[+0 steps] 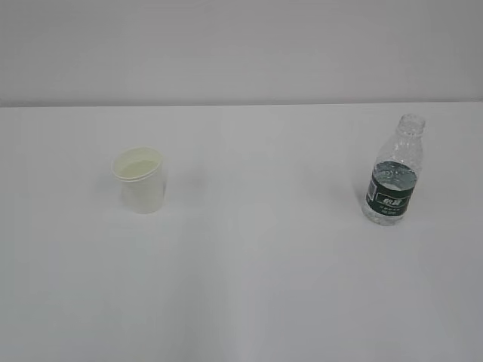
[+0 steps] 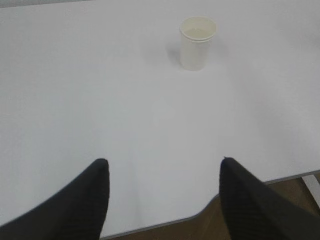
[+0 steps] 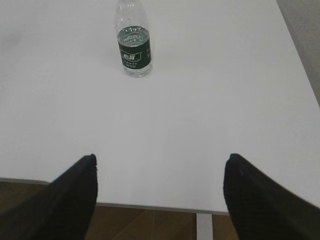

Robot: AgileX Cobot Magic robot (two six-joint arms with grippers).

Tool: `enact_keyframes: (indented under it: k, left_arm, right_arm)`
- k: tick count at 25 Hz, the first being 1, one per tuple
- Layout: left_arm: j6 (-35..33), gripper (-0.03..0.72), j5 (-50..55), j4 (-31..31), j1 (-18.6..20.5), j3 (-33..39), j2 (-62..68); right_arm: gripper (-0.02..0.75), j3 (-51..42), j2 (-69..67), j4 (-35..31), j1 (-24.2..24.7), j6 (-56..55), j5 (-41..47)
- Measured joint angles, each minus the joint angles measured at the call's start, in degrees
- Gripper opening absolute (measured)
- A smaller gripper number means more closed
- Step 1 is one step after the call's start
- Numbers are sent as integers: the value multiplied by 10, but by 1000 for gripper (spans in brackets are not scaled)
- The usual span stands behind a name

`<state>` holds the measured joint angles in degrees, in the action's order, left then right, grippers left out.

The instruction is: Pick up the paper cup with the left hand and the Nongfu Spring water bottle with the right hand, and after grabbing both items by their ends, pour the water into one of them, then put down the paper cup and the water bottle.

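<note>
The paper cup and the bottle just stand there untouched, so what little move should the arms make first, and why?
Probably both arms should reach forward. The paper cup stands upright, far ahead of the left hand, and the Nongfu Spring water bottle stands far ahead of the right hand. Both sets of jaws are open and empty, back near the table edge.

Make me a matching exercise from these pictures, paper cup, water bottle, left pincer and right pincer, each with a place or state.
Things:
1. paper cup
2. Nongfu Spring water bottle
3. left pincer
4. right pincer

Descriptions:
A. open, facing the bottle
B. upright on the table's right, uncapped
C. open, facing the cup
D. upright on the table's left

Pairs: 1-D, 2-B, 3-C, 4-A
</note>
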<state>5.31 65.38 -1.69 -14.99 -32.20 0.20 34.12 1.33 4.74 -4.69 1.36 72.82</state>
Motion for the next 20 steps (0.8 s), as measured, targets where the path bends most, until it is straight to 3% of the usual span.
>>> enact_keyframes:
  k: [20]
  left_arm:
    - [0, 473, -17, -32, 0, 19, 0]
  right_arm:
    - [587, -57, 0, 0, 0, 0, -69]
